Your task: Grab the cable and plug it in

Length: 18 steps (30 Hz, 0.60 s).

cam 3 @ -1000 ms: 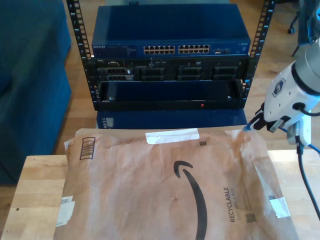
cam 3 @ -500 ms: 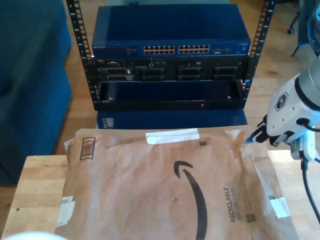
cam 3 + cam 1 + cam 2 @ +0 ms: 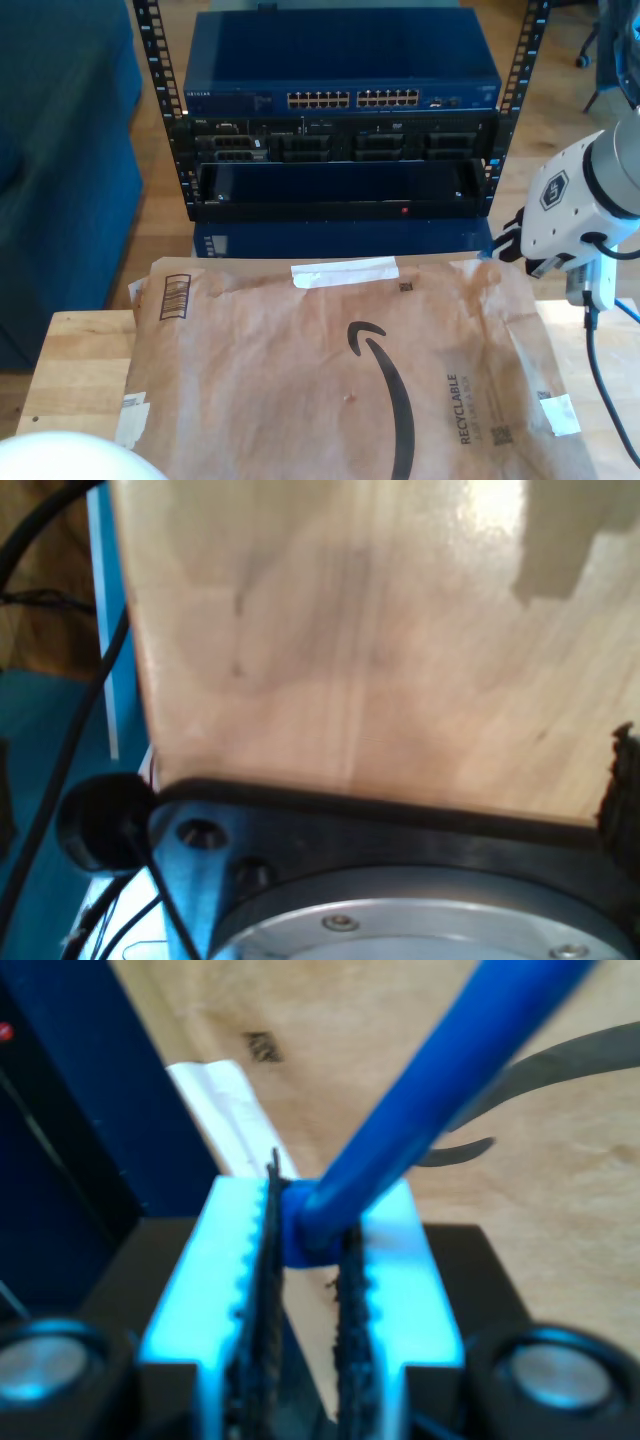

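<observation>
My second gripper point(image 3: 305, 1260) has its pale blue toothed fingers point(image 3: 225, 1270) pressed together on the thin bright blue Ethernet cable point(image 3: 430, 1090), pinching it at the blue boot point(image 3: 298, 1225) near one end; from the jaws the cable runs up and away over the brown paper. In the exterior view this same gripper point(image 3: 510, 243) sits at the exterior view's right, on a white arm housing point(image 3: 565, 205) with a hexagon mark, just at the far right corner of the large brown paper mailer envelope point(image 3: 330, 370) with the black curved-arrow logo and a strip of white tape point(image 3: 344, 271). The plug end itself is too small and hidden there to make out. The envelope lies on a light wooden table point(image 3: 75, 370), covering most of it. Beyond the table stands a black metal rack point(image 3: 150, 80) holding a dark blue network switch point(image 3: 340, 60) with two rows of ports point(image 3: 353, 99), and below it black server units point(image 3: 340, 142) and a small red light point(image 3: 404, 211). A thick black robot cable point(image 3: 600, 380) hangs down from the arm. My first gripper's camera looks along pale wood point(image 3: 350, 650) past a black and silver mounting flange point(image 3: 400, 880); its fingers are out of that picture, so I cannot tell how it stands.
</observation>
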Tool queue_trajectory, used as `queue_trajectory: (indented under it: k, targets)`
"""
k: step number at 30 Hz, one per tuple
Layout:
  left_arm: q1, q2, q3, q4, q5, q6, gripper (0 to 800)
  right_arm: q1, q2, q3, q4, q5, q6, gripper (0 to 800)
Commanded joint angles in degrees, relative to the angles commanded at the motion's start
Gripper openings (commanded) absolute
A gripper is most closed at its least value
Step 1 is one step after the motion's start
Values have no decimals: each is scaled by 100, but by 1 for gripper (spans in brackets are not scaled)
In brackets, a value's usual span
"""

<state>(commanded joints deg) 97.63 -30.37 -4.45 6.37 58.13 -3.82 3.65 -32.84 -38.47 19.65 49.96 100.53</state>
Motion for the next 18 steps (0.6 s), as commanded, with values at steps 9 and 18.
queue_trajectory:
  k: [9, 18]
  targets:
    - [0, 0, 0, 0, 9, 0, 800, 132, 18, 589, -9, -1011, -18, 0]
    - [0, 0, 0, 0, 9, 0, 800, 1222, 132, 1090, -70, -2576, -18, 0]
